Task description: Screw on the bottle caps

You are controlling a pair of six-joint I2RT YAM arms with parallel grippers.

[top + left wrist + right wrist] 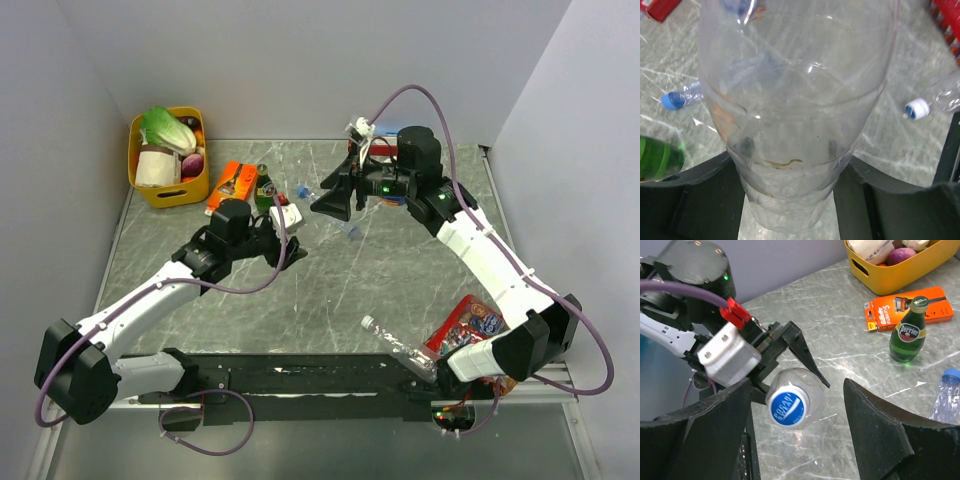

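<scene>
A blue cap sat on the neck of a clear bottle, which the left gripper clamped around its body. The right gripper faced the cap, its fingers spread wide and touching nothing. A second bottle lay on the table, and a green bottle stood beyond.

Your left arm lies low and reaches in from the left side. Your left gripper points toward the middle, and its two fingers squeeze the sides of a clear bottle. Your right arm bends around from the right side. Your right gripper faces the left one. Its fingers are spread wide and hold nothing.
</scene>
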